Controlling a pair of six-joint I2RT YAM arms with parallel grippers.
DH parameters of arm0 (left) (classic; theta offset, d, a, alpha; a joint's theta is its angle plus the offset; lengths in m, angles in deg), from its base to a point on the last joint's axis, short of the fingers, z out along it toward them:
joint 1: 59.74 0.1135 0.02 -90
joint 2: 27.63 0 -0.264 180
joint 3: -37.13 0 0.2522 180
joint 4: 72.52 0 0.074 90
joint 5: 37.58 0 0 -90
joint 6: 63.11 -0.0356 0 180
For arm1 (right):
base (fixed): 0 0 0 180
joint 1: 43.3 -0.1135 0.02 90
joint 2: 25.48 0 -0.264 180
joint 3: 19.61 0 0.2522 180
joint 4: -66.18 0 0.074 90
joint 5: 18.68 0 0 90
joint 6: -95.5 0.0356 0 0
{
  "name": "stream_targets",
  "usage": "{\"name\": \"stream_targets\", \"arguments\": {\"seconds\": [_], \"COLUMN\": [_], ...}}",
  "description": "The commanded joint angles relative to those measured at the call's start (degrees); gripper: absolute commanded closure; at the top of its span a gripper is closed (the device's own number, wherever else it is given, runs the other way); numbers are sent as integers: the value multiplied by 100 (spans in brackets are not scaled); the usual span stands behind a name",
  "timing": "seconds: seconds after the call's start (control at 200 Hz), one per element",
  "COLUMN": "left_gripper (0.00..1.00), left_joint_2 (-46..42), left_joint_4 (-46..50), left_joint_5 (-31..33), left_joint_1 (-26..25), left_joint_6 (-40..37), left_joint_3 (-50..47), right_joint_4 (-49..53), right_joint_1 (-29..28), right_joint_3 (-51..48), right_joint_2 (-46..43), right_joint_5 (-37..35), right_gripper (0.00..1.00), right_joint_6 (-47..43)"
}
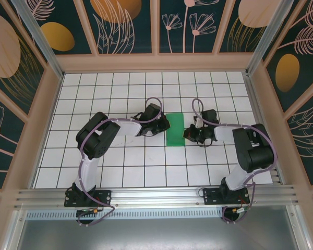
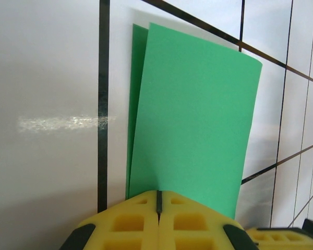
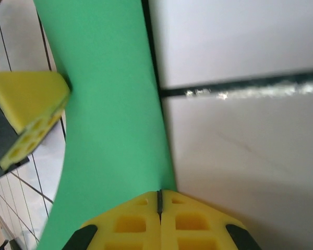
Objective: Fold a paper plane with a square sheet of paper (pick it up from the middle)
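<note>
On table [image 1: 120,166]: one square sheet of paper [image 1: 175,129], folded double; left hand [image 2: 158,195], right hand [image 3: 159,194] both clenched, touching it.

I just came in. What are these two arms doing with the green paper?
The two robot arms are folding the square sheet of paper. It lies on the gridded table folded in half, a green rectangle of two layers. The left gripper and the right gripper are both shut, with their tips at opposite long edges of the sheet. I cannot tell whether they pinch it or only press on it. There is no plane shape yet.
</note>
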Motion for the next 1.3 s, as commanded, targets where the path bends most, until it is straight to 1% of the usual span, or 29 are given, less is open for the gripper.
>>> {"name": "stream_targets", "arguments": {"seconds": [0.0,0.075,0.215,0.385,0.49,0.681,1.021,1.126,1.296], "left_gripper": [100,100,100,100,100,100,100,100,99], "left_joint_2": [528,524,534,506,511,511,467,430,289], "left_joint_4": [2045,2040,2051,2061,2075,2093,2119,2151,2313], "left_joint_5": [758,749,732,740,746,758,802,837,875], "left_joint_1": [97,97,96,97,99,101,96,99,101], "left_joint_6": [-115,-126,-156,-168,-174,-186,-195,-253,-498], "left_joint_3": [-548,-542,-503,-511,-511,-489,-482,-430,-83], "right_joint_4": [855,804,753,659,591,641,978,849,798], "right_joint_1": [65,66,-110,-395,-447,-452,-442,-468,-710], "right_joint_3": [-326,-255,291,596,507,143,-652,-713,-652], "right_joint_2": [-221,-402,-599,-125,120,124,-399,-400,-551], "right_joint_5": [-264,-156,-58,-55,-75,-37,-125,-72,-168], "right_gripper": [100,100,100,100,100,100,100,100,100], "right_joint_6": [-39,-26,-1,23,31,-115,-250,-155,50]}}
